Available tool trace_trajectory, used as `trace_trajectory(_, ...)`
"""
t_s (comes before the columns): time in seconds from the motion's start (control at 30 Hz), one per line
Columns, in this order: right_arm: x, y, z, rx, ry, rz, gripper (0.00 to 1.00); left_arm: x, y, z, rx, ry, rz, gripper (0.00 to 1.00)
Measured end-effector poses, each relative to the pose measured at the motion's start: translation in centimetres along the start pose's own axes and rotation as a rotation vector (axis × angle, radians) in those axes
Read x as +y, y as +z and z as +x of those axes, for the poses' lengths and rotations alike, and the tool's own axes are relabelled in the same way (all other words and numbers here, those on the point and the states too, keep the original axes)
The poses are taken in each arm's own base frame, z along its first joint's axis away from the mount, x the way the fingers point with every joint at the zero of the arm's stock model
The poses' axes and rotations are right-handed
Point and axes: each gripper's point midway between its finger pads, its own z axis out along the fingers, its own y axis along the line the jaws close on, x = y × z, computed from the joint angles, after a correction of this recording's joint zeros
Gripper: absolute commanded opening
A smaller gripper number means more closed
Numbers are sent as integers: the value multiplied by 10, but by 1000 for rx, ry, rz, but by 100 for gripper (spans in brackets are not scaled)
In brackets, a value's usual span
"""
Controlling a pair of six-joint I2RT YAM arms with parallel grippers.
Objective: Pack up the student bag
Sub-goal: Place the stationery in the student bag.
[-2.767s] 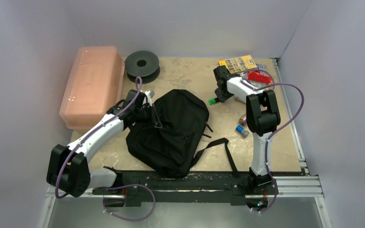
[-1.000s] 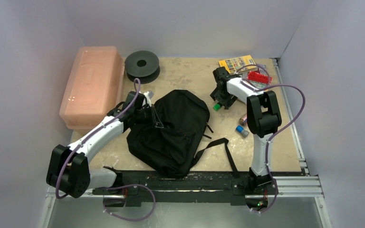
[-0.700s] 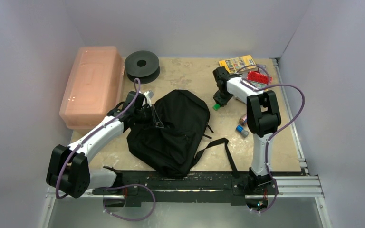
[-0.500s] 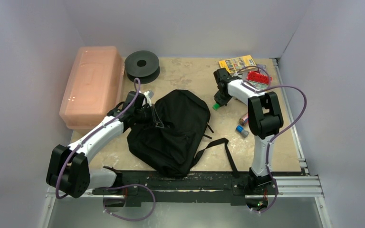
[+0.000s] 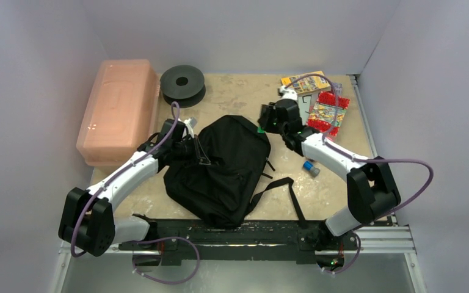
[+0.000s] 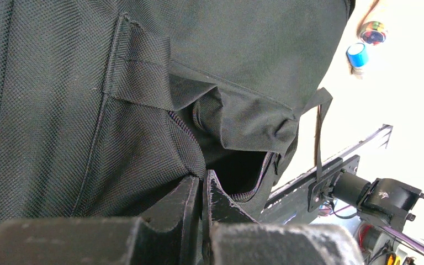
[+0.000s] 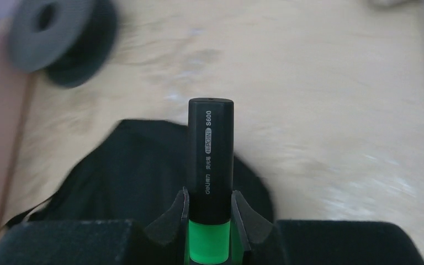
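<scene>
Right arm has swung in from the table's right side. The right gripper point(image 7: 210, 207) now hangs over the far edge of the student bag point(image 5: 220, 171), clamped on a black-green highlighter point(image 7: 210, 149). Left gripper point(image 6: 201, 190) clenched on bag fabric by the zip opening; interior dark. Bag mid-table.

Our left arm stretches forward and inward from its base, and its end effector point(image 6: 203, 179) is pinched tight on the bag's point(image 5: 220, 165) edge, fingers almost meeting. Our right arm bends out at the elbow, its forearm angling inward. Its end effector point(image 7: 210, 204) clamps a marker point(image 7: 210, 149), one finger on each side of the barrel.
</scene>
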Motion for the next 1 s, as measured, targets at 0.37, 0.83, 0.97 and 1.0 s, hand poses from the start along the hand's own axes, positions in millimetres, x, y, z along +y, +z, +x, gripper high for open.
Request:
trace_trajectory(0.37, 172, -34, 77, 102, -185, -597, 0, 0, -3, 1, -45, -10, 23, 0)
trace_trajectory(0.83, 168, -76, 173, 486, -244, -892, 0, 0, 0, -3, -84, -21, 38, 0)
trace_trajectory(0.97, 159, -78, 202, 601, -247, -932, 0, 4, 0, -2, -95, -21, 30, 0)
trace_trajectory(1.0, 157, -78, 207, 620, -249, -938, 0, 5, 1, -2, -99, -20, 28, 0)
